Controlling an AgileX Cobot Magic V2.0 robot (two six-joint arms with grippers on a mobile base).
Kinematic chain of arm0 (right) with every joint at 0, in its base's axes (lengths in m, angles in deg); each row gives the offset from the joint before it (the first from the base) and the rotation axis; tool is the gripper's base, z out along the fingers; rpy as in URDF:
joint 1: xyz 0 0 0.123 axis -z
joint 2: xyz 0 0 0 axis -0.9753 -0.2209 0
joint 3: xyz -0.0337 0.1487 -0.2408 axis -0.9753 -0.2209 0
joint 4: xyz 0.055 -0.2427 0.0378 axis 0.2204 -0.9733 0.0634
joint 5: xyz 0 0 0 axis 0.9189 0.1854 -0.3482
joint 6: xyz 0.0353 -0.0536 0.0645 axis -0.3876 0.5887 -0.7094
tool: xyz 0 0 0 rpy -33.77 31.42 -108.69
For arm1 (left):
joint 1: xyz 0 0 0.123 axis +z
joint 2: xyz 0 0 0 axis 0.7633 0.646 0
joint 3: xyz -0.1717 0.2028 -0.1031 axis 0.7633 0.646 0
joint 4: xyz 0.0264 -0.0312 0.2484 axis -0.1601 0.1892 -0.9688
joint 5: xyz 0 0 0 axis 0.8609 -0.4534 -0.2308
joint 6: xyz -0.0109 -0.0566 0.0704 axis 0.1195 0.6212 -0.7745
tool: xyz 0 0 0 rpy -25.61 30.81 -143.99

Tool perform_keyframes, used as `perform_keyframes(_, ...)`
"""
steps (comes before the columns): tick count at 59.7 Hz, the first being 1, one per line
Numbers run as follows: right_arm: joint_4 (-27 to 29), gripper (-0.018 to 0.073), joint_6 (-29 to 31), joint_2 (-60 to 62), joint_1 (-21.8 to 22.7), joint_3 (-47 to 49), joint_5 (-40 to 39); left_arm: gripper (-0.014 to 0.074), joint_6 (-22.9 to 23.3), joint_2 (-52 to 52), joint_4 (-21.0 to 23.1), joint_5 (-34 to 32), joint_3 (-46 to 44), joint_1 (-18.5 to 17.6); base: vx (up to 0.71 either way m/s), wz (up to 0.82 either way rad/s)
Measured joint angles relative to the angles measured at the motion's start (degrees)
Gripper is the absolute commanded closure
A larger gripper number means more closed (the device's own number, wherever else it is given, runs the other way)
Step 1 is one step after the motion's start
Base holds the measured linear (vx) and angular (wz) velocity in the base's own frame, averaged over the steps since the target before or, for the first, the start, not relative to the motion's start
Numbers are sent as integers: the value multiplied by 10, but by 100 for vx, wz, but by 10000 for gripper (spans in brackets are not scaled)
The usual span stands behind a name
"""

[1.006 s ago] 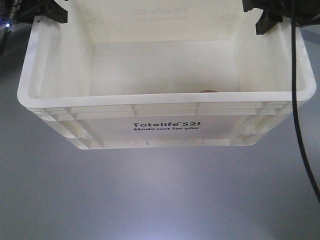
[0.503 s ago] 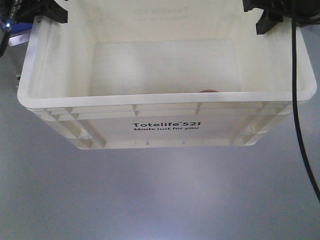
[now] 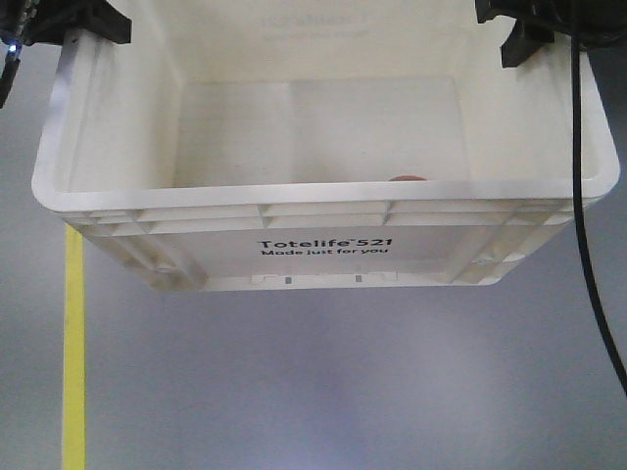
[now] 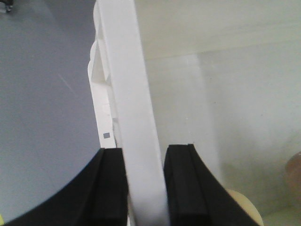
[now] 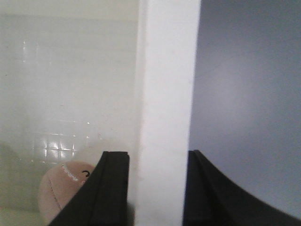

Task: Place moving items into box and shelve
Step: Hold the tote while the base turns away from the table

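The white box (image 3: pixel 313 193), printed "Totelife 521", hangs above the grey floor, held by both sides. My left gripper (image 3: pixel 93 24) is shut on the box's left wall; in the left wrist view the left gripper (image 4: pixel 145 188) has one black pad on each side of the white rim (image 4: pixel 127 94). My right gripper (image 3: pixel 519 29) is shut on the right wall; the right wrist view shows the right gripper (image 5: pixel 157 188) straddling the rim (image 5: pixel 167 84). Inside lie a pinkish-brown ball (image 5: pixel 59 188) (image 3: pixel 407 178) and a pale cream ball (image 4: pixel 247 207), both partly hidden.
Grey floor (image 3: pixel 323 382) lies under the box. A yellow floor stripe (image 3: pixel 72 352) runs along the left side. A black cable (image 3: pixel 578 196) hangs down across the box's right end.
The box stays between both grippers while the floor beneath shifts. A blue object at the left has gone from view and a yellow stripe has come in at the lower left.
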Motion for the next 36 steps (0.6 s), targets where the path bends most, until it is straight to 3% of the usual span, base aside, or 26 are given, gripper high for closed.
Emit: perform_keyframes(36, 1, 564, 0, 0, 0, 0, 0, 596, 0, -1, 0, 0, 0, 0, 27, 54)
